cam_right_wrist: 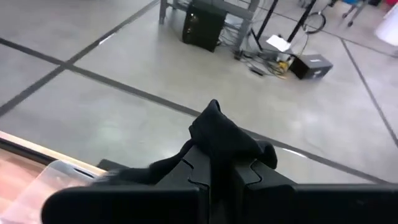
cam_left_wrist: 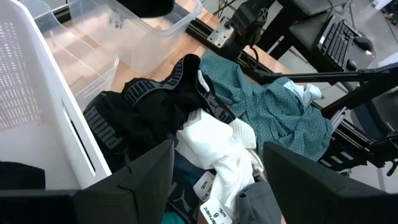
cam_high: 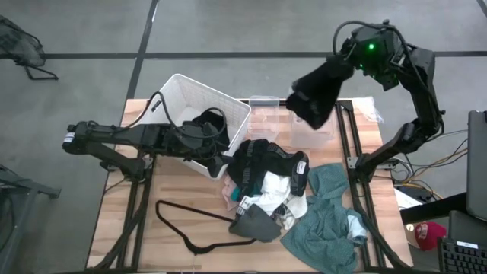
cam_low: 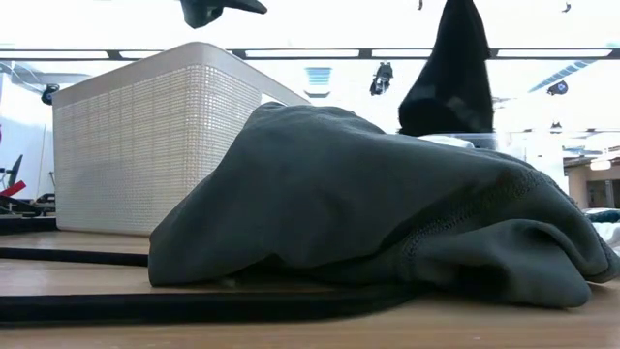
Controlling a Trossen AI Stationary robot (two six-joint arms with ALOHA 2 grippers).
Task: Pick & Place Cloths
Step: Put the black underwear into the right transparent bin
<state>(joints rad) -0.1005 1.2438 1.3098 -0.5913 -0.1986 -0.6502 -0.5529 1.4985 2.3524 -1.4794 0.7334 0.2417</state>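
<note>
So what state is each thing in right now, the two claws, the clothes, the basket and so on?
Left gripper: open, empty, over the pile.
Right gripper: shut on black cloth, hanging above the table's far edge.
White plastic basket: upright, black garment inside.
Clear plastic bin: upright.
Teal-green cloth: crumpled flat.
Black wire hanger: lying flat.

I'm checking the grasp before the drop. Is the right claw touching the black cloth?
Touching. In the right wrist view the right claw is shut with the black cloth pinched between its fingers; the high view shows the cloth hanging from it.
</note>
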